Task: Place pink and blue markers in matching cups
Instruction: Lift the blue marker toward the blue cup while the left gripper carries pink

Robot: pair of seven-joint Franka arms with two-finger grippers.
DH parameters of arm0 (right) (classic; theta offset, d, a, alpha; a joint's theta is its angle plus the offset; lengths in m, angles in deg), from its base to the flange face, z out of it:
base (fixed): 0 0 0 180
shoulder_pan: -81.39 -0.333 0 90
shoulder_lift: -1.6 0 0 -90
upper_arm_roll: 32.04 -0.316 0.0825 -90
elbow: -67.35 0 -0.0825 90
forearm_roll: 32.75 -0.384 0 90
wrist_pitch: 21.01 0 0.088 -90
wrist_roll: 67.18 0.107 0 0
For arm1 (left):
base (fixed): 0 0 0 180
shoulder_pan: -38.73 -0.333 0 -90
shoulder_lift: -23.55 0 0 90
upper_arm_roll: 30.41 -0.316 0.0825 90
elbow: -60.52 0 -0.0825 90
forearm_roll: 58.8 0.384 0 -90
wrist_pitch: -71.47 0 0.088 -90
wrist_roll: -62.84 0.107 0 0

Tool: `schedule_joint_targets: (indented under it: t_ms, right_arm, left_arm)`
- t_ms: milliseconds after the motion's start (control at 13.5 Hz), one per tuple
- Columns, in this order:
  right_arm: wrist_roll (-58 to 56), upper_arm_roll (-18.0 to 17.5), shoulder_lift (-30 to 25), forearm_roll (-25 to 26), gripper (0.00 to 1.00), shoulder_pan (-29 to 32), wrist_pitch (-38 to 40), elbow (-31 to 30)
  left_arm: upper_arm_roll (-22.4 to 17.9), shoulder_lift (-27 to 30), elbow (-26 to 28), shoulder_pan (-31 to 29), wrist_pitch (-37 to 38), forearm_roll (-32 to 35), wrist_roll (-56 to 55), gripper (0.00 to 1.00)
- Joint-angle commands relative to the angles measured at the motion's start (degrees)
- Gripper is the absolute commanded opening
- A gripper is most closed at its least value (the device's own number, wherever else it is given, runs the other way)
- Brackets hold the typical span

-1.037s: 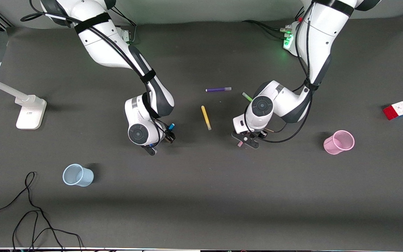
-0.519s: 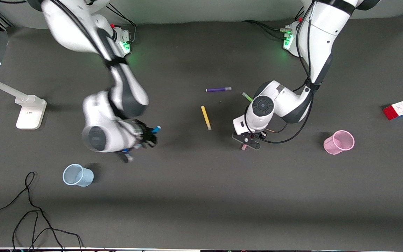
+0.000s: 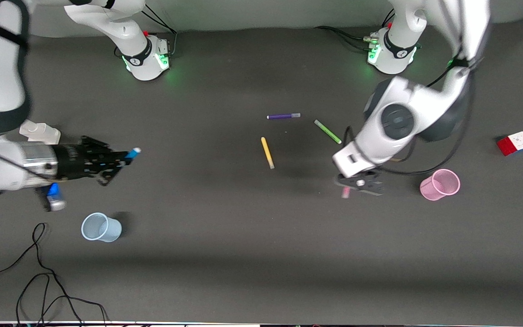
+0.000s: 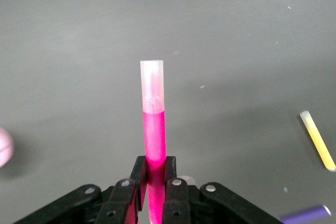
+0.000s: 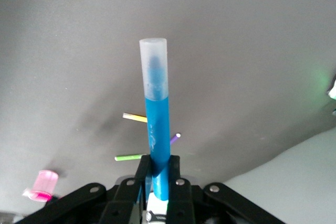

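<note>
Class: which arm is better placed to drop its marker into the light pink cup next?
The left. Its gripper, jaws shut on the magenta-pink felt-tip marker, hangs beside the light pink translucent plastic cup; the right gripper holds the blue marker.

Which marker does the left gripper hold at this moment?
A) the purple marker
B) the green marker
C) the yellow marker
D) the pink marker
D: in the left wrist view the left gripper is shut on the pink marker, while the yellow marker, purple marker and green marker lie on the table.
</note>
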Motion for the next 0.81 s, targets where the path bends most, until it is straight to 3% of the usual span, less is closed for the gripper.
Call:
schedule_joint_targets:
  t_ms: [0,222,370,593,741]
  right_arm:
    - [-14.24,-0.47,3.55,-1.45,0.0,5.98,5.47,1.31]
    - [-25.37,-0.38,7.58,-1.44,0.0,11.08,6.81,-0.1]
    - [-30.72,-0.73,12.06,-1.71,0.0,14.43,6.72,-0.02]
    - [-40.31,-0.73,16.03,-1.19,0.0,14.62,4.28,0.69]
    - [-40.33,-0.73,17.09,-1.36,0.0,14.79,1.81,1.3]
  left_arm:
    - [0.03,6.79,-3.28,-7.27,12.78,-1.32,0.07,0.0]
    - [-0.14,7.85,-8.38,-14.92,22.65,-0.97,1.03,0.0]
    - [-0.14,8.03,-9.01,-20.11,22.93,-0.27,1.82,0.0]
    - [-0.23,7.68,-8.75,-27.23,23.11,-0.18,10.77,0.0]
    - [-0.23,5.5,-8.31,-28.48,23.2,-0.09,12.81,0.0]
